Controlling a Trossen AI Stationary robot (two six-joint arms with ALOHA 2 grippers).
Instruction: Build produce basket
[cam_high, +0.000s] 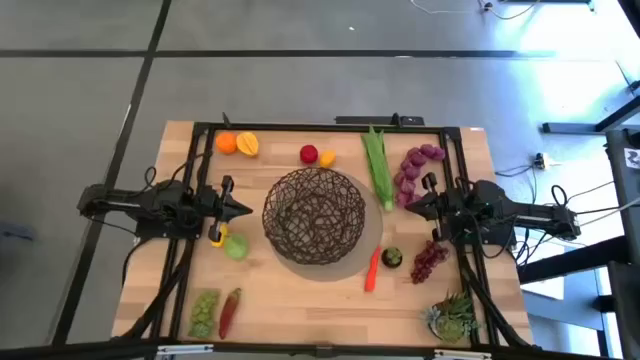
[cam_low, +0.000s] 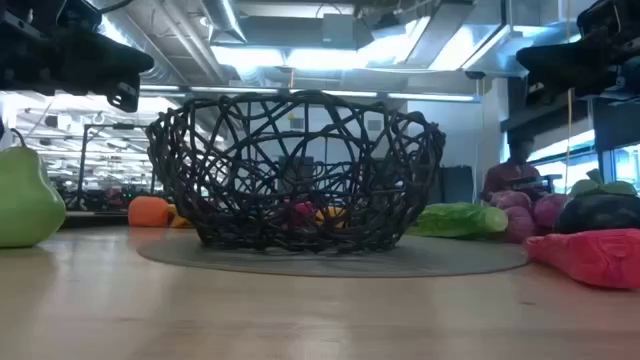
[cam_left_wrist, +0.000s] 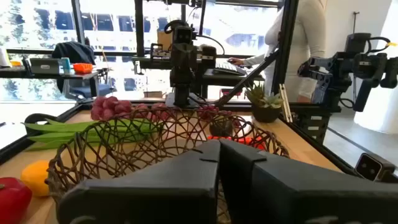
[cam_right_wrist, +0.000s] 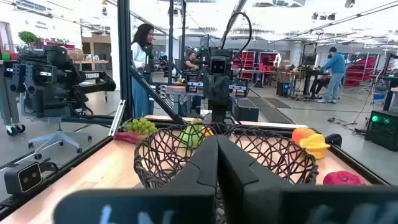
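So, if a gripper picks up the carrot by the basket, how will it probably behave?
The carrot is long, thin and tapered, so held near one end it may swing or tilt. It looks smooth, so shut fingers could slip along the taper. Pushed sideways it would probably roll in a curve toward the grey mat it lies against.

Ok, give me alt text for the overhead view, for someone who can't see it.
An empty dark wire basket sits mid-table with toy produce scattered around it. The left gripper and right gripper, both shut, flank it. A spiky succulent stands at one corner.
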